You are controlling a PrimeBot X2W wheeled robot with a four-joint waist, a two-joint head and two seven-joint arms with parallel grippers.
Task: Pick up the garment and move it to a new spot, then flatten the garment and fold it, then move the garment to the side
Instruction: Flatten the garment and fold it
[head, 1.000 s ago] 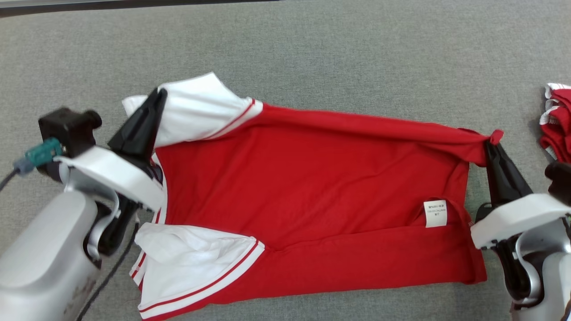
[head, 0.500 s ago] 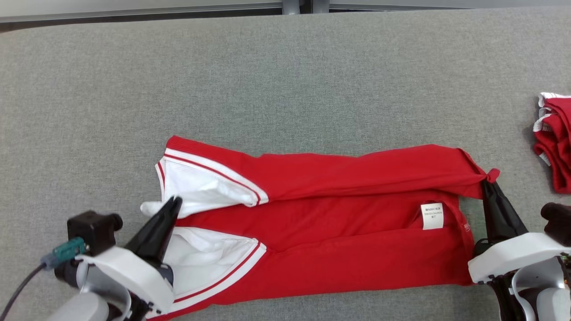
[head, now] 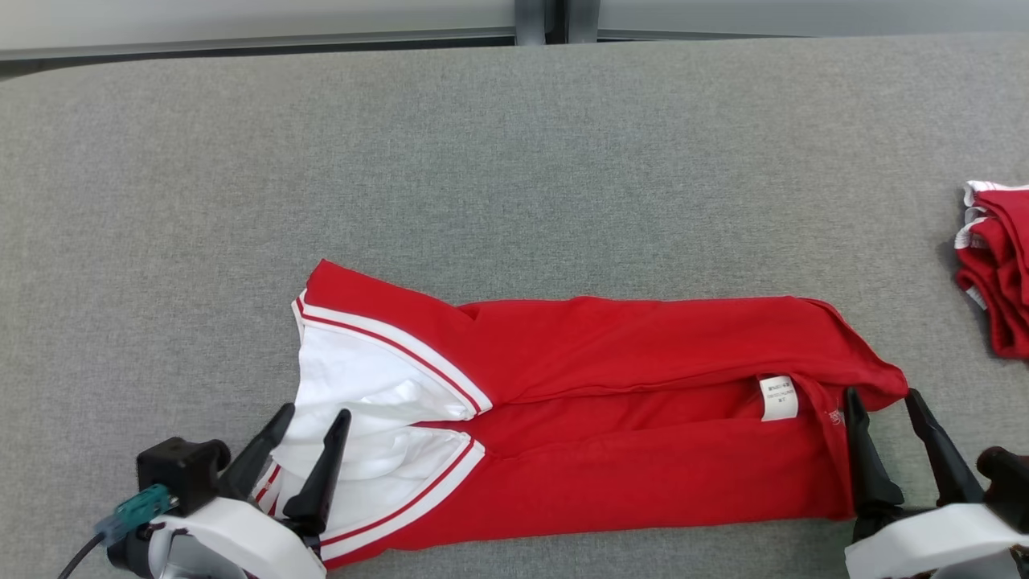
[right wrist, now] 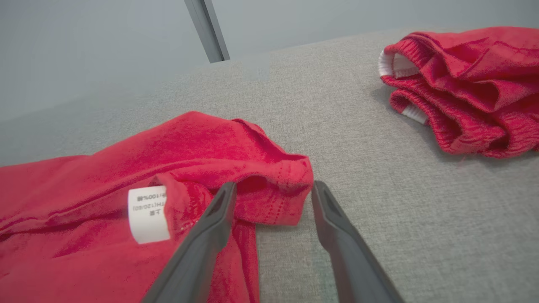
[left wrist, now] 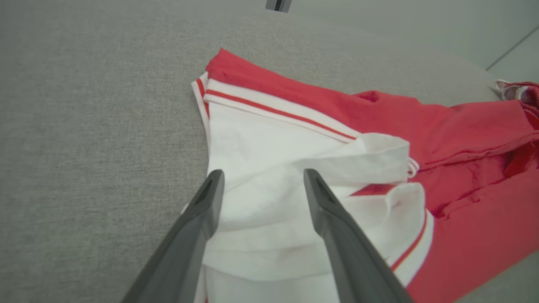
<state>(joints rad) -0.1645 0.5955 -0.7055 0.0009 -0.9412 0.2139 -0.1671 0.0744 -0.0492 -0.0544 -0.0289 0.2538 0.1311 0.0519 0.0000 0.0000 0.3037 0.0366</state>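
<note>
The garment, a red top with white sleeves, is seen lying flat on the grey desk. It is well apart from the heap of red clothing and to the robot's left of it. Its long sides are folded in toward the middle, making a long band. A white care label is exposed at the end nearer the heap, and the sleeves are bunched at the end farthest from the heap.

The right gripper is held at the hem corner nearest the heap. Its fingers are spread wide, the corner lies loose between them, and nothing is gripped. The left gripper is poised over the sleeves at the end away from the heap, its fingers likewise wide and holding nothing. Whether their tips touch the cloth cannot be told for certain.

The folding step is judged to be in hand, with two lengthwise folds laid. The next move is judged to call for the crumpled sleeves to be smoothed. One end is then to be pinched and carried over toward the other, so that the band is halved before it is moved aside.
</note>
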